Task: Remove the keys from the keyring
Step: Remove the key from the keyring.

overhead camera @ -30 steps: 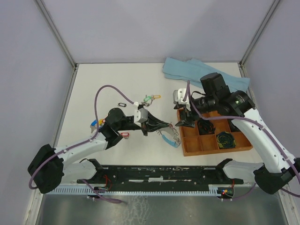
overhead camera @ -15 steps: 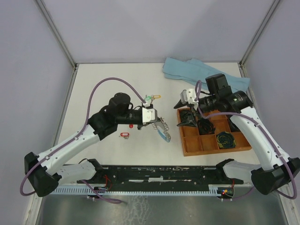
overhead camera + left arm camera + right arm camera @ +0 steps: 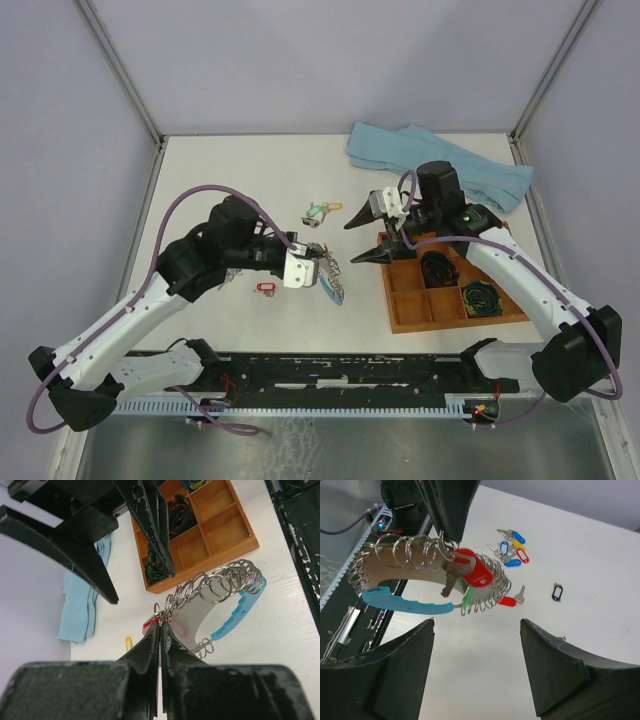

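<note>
**Keyring** [image 3: 330,278]: located mid-table [image 3: 230,170], just left of the wooden tray [image 3: 388,296]. The long axis is run from the left pincer [image 3: 314,262] diagonally toward the near right, and the light-blue arc [image 3: 235,615] is turned to the near side.

**Left pincer:** clamped tight on a wire loop of the keyring.

**Right pincer** [image 3: 366,236]: spread wide, nothing held or touched. It is faced toward the red-tagged key [image 3: 476,571] hung on the keyring.
</note>
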Robot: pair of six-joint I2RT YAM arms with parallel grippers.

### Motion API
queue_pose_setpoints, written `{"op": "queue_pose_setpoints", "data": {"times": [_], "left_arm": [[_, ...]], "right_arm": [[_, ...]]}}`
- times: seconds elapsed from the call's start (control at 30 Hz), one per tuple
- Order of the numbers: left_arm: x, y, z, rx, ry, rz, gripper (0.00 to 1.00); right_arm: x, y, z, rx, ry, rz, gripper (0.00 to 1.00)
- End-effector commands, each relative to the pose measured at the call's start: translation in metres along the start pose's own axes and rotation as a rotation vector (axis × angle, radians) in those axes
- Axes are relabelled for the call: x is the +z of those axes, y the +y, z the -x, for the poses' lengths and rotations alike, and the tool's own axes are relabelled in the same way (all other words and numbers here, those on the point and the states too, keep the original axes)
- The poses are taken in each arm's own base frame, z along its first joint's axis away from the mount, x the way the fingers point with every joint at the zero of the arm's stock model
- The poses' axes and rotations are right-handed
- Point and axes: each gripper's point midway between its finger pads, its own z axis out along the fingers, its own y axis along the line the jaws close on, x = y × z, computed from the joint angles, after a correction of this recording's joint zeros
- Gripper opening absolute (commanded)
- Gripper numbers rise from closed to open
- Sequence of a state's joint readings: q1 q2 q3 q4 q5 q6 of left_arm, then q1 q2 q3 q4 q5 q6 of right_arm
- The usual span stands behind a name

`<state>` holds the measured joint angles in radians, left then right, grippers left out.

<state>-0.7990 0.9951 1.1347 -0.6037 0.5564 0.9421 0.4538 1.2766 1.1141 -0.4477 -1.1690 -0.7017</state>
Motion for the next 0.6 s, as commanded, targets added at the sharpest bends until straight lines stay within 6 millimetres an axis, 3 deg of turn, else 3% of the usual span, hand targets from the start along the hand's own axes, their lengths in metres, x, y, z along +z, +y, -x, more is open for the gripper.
{"op": "queue_pose_setpoints", "data": {"times": [0.0, 0.2, 0.33, 0.57], "left_arm": [[-0.003, 0.012, 0.033, 0.141, -0.1, -0.026, 0.03], [0.008, 0.006, 0.035, 0.121, -0.14, -0.083, 0.03], [0.017, 0.004, 0.031, 0.103, -0.16, -0.079, 0.03], [0.019, 0.003, 0.032, 0.096, -0.191, -0.061, 0.03]], "right_arm": [[0.015, 0.009, 0.032, -0.103, -0.077, 0.051, 0.77], [0.031, 0.021, 0.022, -0.025, -0.076, 0.04, 0.76], [0.035, 0.026, 0.029, 0.047, -0.078, 0.027, 0.76], [0.032, 0.042, 0.022, 0.031, -0.048, 0.063, 0.71]]}}
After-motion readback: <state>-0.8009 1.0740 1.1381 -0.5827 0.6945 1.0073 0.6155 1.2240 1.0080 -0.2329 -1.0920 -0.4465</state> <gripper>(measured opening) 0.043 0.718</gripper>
